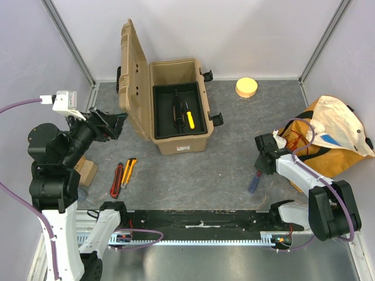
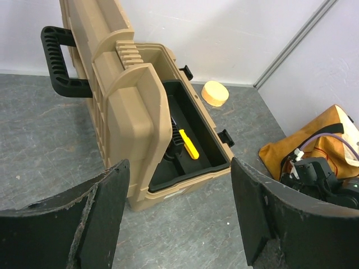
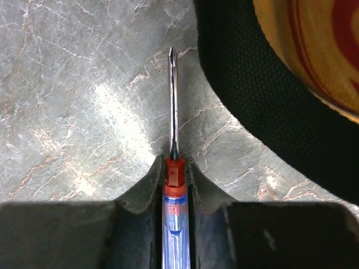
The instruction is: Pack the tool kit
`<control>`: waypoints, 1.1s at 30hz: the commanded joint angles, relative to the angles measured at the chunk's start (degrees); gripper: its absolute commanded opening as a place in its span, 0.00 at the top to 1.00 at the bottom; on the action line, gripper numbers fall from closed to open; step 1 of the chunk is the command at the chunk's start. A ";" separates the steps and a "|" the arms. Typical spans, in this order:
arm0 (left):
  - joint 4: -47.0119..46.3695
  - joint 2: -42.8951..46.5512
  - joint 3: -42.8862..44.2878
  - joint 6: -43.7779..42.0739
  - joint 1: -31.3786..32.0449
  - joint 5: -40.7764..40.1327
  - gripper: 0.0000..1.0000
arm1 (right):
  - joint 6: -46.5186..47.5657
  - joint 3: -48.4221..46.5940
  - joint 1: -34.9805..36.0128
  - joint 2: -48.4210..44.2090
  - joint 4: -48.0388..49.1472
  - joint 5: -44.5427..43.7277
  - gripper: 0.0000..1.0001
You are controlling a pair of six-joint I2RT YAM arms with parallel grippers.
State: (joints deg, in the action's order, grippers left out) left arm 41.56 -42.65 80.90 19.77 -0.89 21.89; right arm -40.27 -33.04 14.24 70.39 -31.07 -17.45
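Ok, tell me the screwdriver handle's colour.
Screwdriver handle: clear blue, red collar; clearest in the right wrist view.

- A cloth bag (image 1: 337,140) lies crumpled at the right side of the table. It is orange-yellow with a white part on top.
- A round, flat, pale yellow thing (image 1: 246,88) sits near the back wall, well apart from the bag.
- A small brown block (image 1: 87,171) sits at the left side.
- The table (image 1: 222,170) is grey, with thin lines like stone.
- Plain white walls (image 1: 234,29) stand behind it.

Overhead and left-wrist views both on toolbox (image 1: 179,142) (image 2: 134,112)
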 commanded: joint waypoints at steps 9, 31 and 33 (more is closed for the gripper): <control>-0.52 -0.50 -0.22 -2.46 0.09 -1.59 0.21 | 5.38 -9.93 -0.27 -4.47 -1.45 -5.49 1.00; 0.09 -0.24 -0.13 -2.81 0.18 -2.73 0.21 | 10.30 -31.29 13.25 -2.21 21.12 16.57 1.00; 0.54 -0.24 0.13 -2.89 0.18 -2.82 0.21 | 10.30 -34.01 15.45 1.22 23.76 16.92 1.00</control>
State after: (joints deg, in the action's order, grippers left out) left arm 41.74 -42.85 80.51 19.14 -0.89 19.57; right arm -31.20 -61.14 25.52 66.78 -18.09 -4.10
